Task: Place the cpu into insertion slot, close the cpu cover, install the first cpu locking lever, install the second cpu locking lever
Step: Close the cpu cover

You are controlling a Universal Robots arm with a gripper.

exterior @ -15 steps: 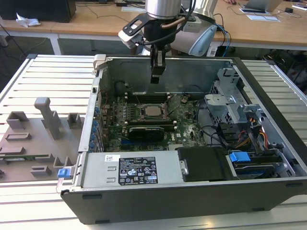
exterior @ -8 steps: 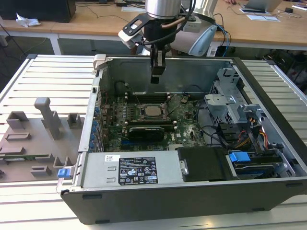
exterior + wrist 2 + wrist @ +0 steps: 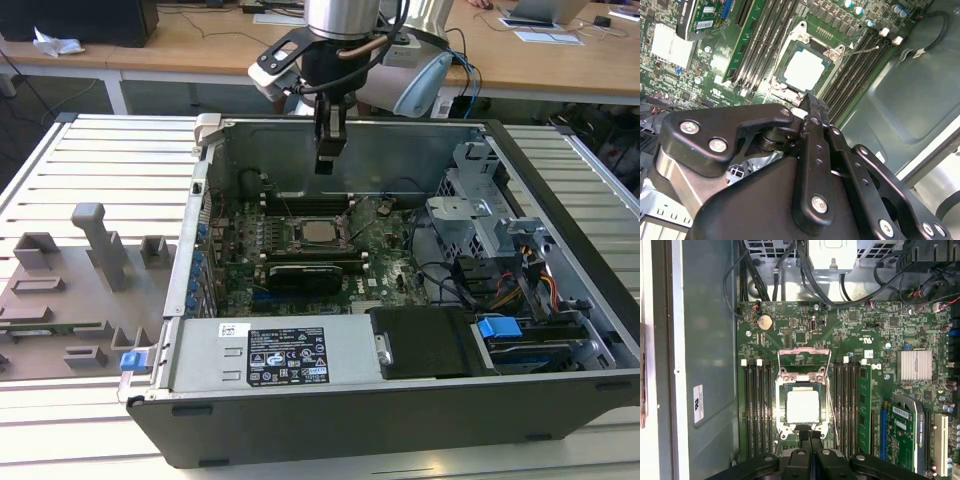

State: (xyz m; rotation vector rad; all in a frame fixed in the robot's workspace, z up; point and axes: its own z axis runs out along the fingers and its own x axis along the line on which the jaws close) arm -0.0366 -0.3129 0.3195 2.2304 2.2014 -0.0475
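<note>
One small square silvery-grey cpu point(image 3: 802, 406) sits in the dark metal-rimmed insertion slot point(image 3: 780, 410), likely light, stiff yet fragile, best taken by its edges, while the black fingers point(image 3: 804, 437) hang above, pressed together, empty.

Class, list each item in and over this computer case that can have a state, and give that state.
cpu: seated in the insertion slot.
cpu cover: open, tipped up off the cpu.
locking lever: released, not latched.
gripper: shut, holding nothing, above the cpu.
computer case: open, inside exposed.
</note>
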